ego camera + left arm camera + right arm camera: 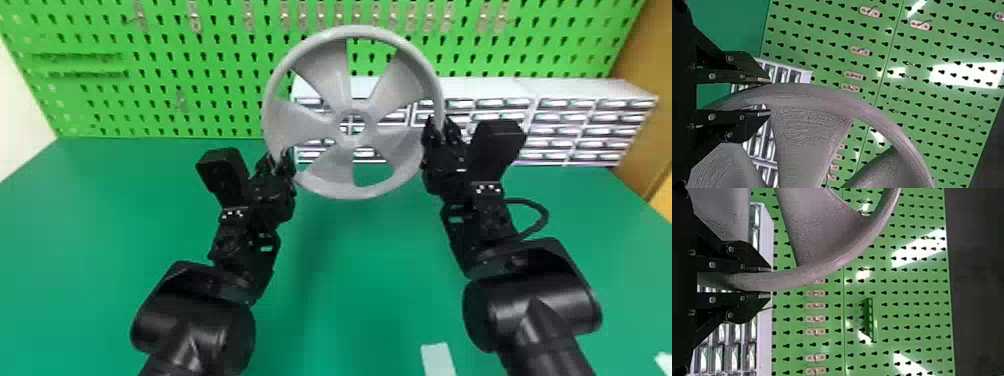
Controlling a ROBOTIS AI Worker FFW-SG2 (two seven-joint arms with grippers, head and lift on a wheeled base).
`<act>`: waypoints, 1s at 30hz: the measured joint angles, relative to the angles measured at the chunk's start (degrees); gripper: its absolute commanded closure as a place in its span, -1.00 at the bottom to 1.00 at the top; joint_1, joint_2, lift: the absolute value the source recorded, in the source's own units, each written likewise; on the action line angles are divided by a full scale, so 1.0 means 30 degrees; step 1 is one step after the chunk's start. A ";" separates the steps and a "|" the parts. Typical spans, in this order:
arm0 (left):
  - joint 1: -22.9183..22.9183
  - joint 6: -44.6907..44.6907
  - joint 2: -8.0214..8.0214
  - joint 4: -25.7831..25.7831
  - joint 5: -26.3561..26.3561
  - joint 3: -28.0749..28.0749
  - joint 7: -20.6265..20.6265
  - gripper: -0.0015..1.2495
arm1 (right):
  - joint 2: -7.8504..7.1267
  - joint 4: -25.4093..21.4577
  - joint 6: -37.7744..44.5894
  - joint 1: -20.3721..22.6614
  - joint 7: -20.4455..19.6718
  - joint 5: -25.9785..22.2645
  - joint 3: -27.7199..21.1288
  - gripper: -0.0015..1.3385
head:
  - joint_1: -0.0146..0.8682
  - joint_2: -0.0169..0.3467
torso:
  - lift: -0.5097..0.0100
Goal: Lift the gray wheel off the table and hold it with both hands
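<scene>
The gray wheel (335, 165) is held up off the green table, its face toward the head camera. At its lower left rim is my left gripper (281, 159), and at its right rim my right gripper (441, 131). In the left wrist view, the rim of the gray wheel (828, 96) passes between the two fingers of my left gripper (770, 96), which is shut on it. The right wrist view has the gray wheel (828, 262) with its rim pinched by my right gripper (770, 281).
Behind the wheel, white drawer cabinets (595, 89) stand at the back of the green table (370, 280), against a green pegboard (200, 85) with metal hooks. A pale strip (438, 357) lies near the table's front edge.
</scene>
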 measured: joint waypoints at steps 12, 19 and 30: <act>0.0049 -0.0002 0.0000 -0.0046 -0.0200 0.0242 -0.0006 0.66 | 0.0003 0.0175 0.0179 0.0004 0.0016 0.0089 -0.0007 0.63 | 0.52 -0.58 | 0.60; 0.0028 -0.0002 0.0000 -0.0040 -0.0263 0.0344 -0.0015 0.66 | 0.0006 0.0186 0.0183 -0.0049 0.0021 0.0093 0.0000 0.63 | 0.52 -0.58 | 0.60; 0.0035 -0.0003 -0.0001 -0.0037 -0.0290 0.0404 -0.0028 0.66 | -0.0002 0.0216 0.0205 -0.0090 0.0026 0.0122 0.0050 0.63 | 0.52 -0.58 | 0.60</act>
